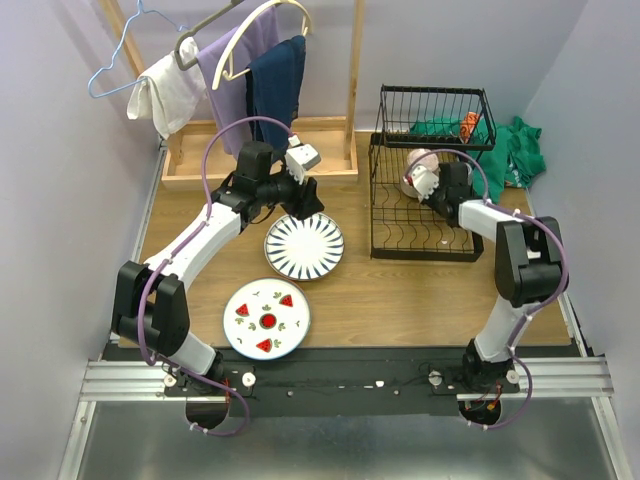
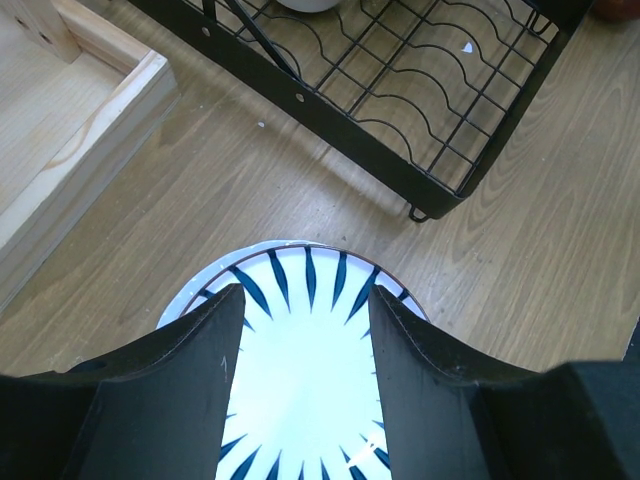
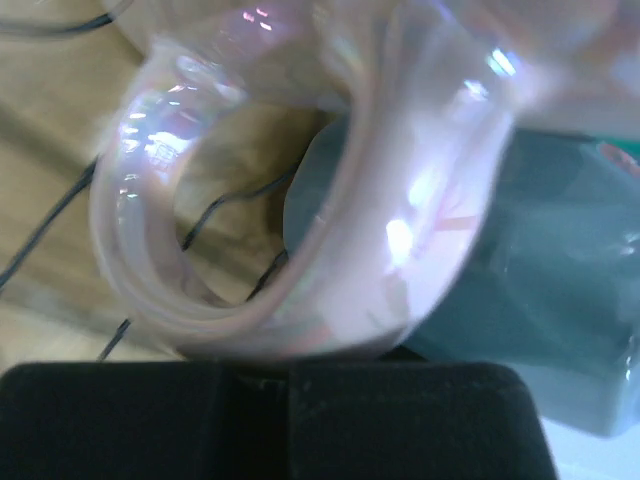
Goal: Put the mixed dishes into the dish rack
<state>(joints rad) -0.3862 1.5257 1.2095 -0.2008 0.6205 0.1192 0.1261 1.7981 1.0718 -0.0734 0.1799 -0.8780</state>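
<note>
The white plate with dark-blue stripes (image 1: 304, 246) lies flat on the table. My left gripper (image 1: 300, 203) hovers over its far edge, open and empty. In the left wrist view the plate (image 2: 305, 400) shows between the spread fingers (image 2: 200, 390). The fruit-motif plate (image 1: 266, 318) lies nearer the front. The black wire dish rack (image 1: 430, 215) stands at the right. My right gripper (image 1: 437, 188) reaches into its lower tier, shut and empty beside the pale purple mug (image 1: 418, 172). The mug's handle (image 3: 300, 200) fills the right wrist view. A small orange patch shows by the upper tier.
A wooden clothes stand (image 1: 260, 160) with hangers and hanging clothes (image 1: 250, 70) stands at the back left; its base frame shows in the left wrist view (image 2: 80, 130). A green cloth (image 1: 515, 145) lies behind the rack at the right. The rack's corner foot (image 2: 420, 212) is close beyond the striped plate.
</note>
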